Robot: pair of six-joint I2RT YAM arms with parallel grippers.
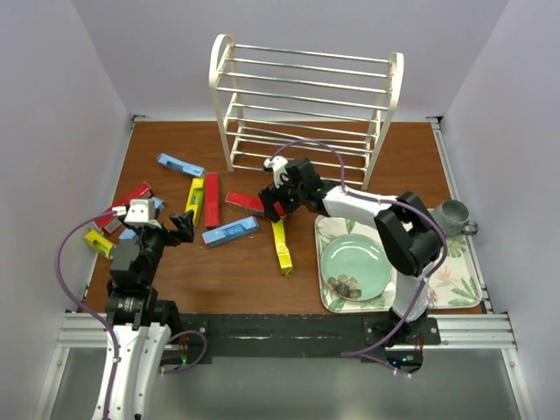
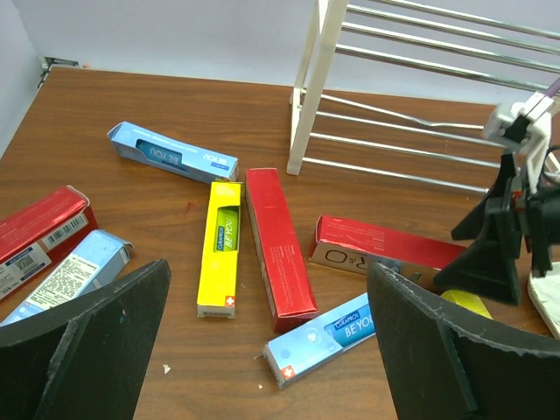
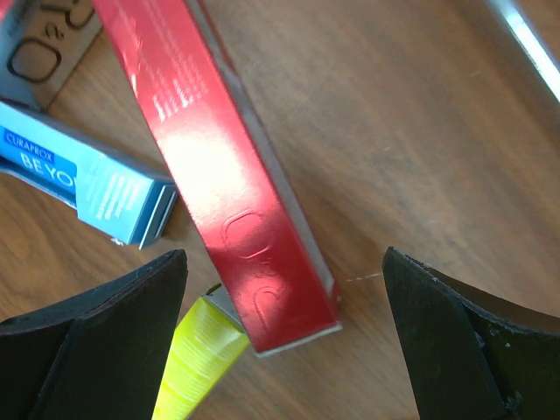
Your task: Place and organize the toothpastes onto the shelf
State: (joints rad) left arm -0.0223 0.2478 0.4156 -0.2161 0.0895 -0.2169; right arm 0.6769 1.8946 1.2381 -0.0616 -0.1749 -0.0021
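The brown wooden surface (image 1: 219, 271) sits between pale walls (image 1: 52, 105), with the white shelf (image 1: 306, 96) at its far edge. The toothpastes (image 1: 229, 231) lie scattered on the surface before the shelf. The left end effector (image 2: 267, 289) is released above them. The right end effector (image 3: 282, 297) is spread wide over a red box (image 3: 210, 166).

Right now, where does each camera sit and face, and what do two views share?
Top external: above and behind, looking down on table and shelf; both arms show.
Left wrist: on the left arm, facing over toothpastes toward the shelf; open left claw at bottom.
Right wrist: on the right arm, looking down at a red toothpaste framed by the open right claw.
Shared: both wrist views show that toothpaste.
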